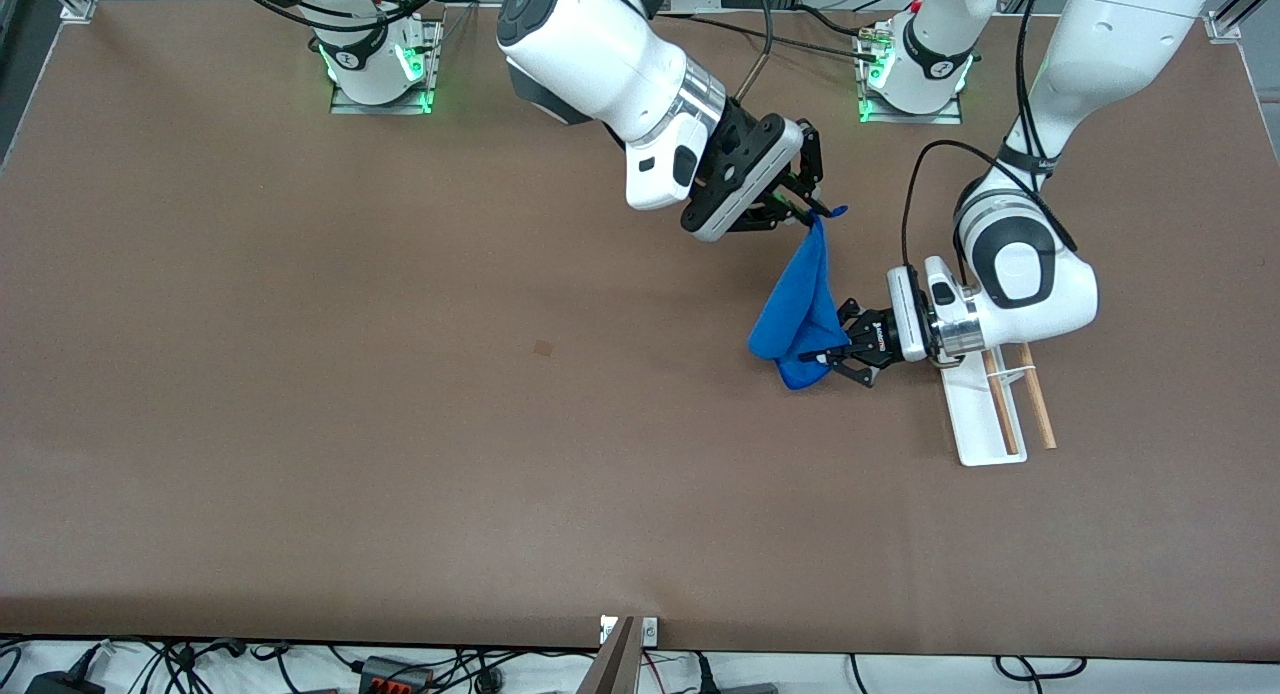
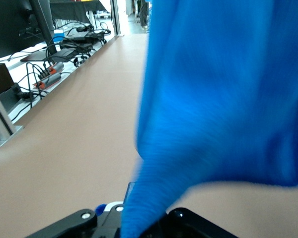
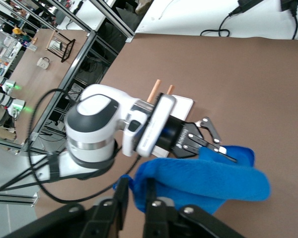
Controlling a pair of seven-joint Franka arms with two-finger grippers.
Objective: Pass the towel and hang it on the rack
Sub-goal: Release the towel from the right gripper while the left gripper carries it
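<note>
1. Fingers of the left gripper (image 1: pixel 832 346) are clamped tight on the lower bunched part of the towel (image 1: pixel 800 309); the left wrist view shows blue cloth pinched between them and filling most of that view.
2. Fingers of the right gripper (image 1: pixel 808 206) have the towel's top corner between them, a small tip of cloth poking out past them; they are slightly parted; whether they are opening cannot be told.
3. Between the two grippers the royal-blue towel hangs in the air as a folded, drooping bundle, over the bare desk (image 1: pixel 400 394) just beside the rack (image 1: pixel 985 414), toward the right arm's end of the desk from it.
4. On the desk the rack stands under the left arm's wrist: a white rectangular tray base with two parallel light-brown wooden rods (image 1: pixel 1038 409) and a thin white bracket across them. The towel does not touch the rack.
5. Across its whole width the desk is a plain matte brown sheet, with one small darker mark (image 1: pixel 542 348) well apart from the rack, toward the right arm's end.
6. Both arm bases (image 1: pixel 380 64) sit on plates lit green at the desk's edge farthest from the front camera.
7. Along the edge nearest the front camera, black cables and devices lie on a white tabletop.
8. Metal frames, another brown desk and cluttered shelves show in the right wrist view, past the rack.
</note>
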